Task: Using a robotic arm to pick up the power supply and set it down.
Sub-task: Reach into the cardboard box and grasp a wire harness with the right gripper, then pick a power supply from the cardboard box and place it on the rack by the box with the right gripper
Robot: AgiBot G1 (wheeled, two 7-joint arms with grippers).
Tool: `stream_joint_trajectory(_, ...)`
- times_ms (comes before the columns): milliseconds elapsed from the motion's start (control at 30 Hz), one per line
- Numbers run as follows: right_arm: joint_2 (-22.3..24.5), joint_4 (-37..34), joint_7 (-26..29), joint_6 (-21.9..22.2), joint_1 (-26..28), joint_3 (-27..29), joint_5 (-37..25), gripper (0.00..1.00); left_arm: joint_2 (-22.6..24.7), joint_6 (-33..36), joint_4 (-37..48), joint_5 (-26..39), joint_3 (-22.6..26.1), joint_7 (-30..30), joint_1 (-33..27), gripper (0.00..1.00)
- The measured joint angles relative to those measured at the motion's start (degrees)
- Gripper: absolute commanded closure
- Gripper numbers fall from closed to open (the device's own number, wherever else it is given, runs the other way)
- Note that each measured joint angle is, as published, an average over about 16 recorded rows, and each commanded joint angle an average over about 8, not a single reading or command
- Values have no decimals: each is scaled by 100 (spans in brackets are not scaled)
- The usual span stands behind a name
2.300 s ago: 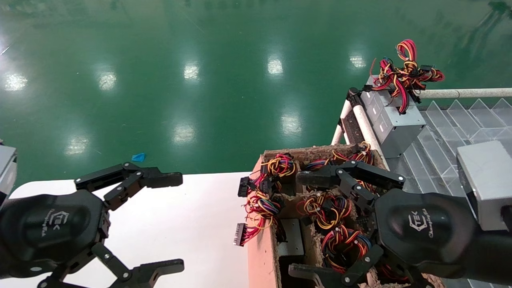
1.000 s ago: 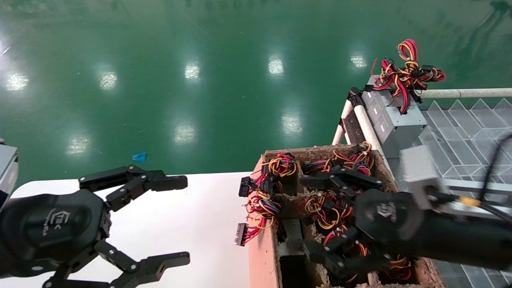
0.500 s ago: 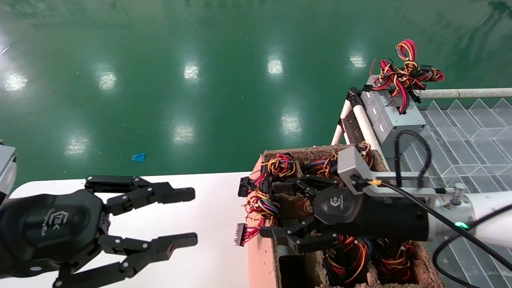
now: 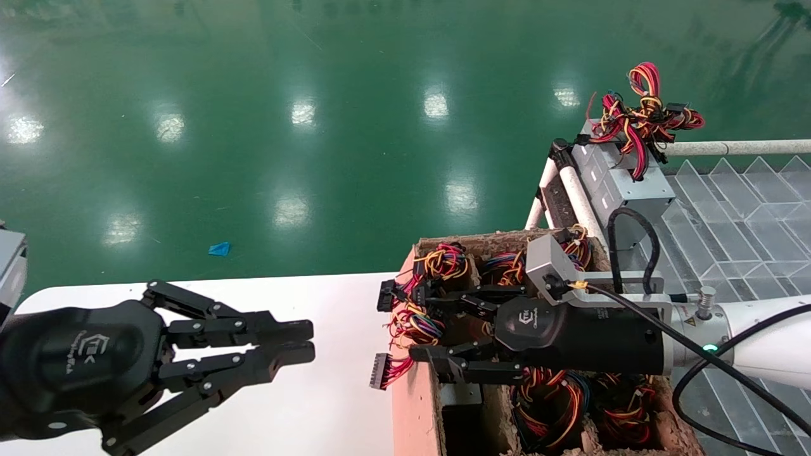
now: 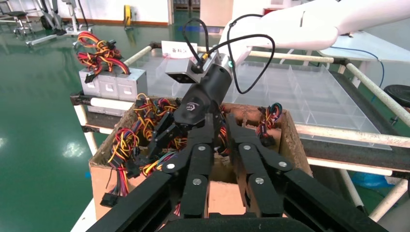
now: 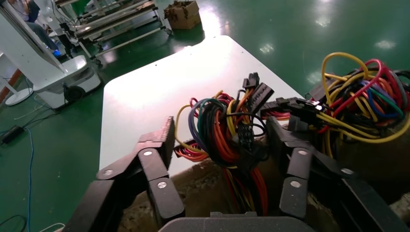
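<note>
The right gripper (image 4: 447, 335), glossy black dome with jointed black linkage fingers, is hanging over the near left cells of the brown cardboard divider box (image 4: 415, 405), pointing toward 9 o'clock. Its jaws are spread wide, and in the right wrist view they're sitting either side of a tangled red, yellow, orange and black wire bundle (image 6: 232, 133) without gripping it. There's a small white hexagon logo on the dome, but I can't make out the lettering. A grey metal camera block (image 4: 550, 259) is riding on top of the forearm with a black cable looping off it.

The grey sheet-metal power supply (image 4: 457, 394) it's hovering over is sitting down in the box cell right by the lower finger, only its top edge showing, with black connectors spilling over the box's left wall. More wire bundles are filling the other cells.

At 9 o'clock from the box, the white table (image 4: 329, 380) has lots of open room. The left gripper (image 4: 308, 342) is hovering over it with fingertips pinched almost together, holding nothing; its dome reads "TEK".

At 1 o'clock, another grey power supply unit (image 4: 624, 190) is sitting on a clear plastic divided tray (image 4: 747, 209), just beside the white pipe rail.
</note>
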Motion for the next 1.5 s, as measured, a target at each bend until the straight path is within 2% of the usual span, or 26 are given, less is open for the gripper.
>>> stream_joint_trajectory(433,29,-360,-152,-48,65,-217,241,100,0,0,0,0,0,0,0,100)
stream_joint_trajectory(733,181,-321,-61,-94,70,-318,698,100,0,0,0,0,0,0,0,100)
stream_joint_trajectory(900,391,-58,254,-123,78,-299,1290,100,0,0,0,0,1,0,0,100)
stream_joint_trajectory(1233,1083,857,1111,-120,255,-57,3006,100,0,0,0,-1,1,0,0,100)
stream_joint_trajectory(1500,1677,1150,1093,35,545,260,3859,100,0,0,0,-1,1,0,0,100)
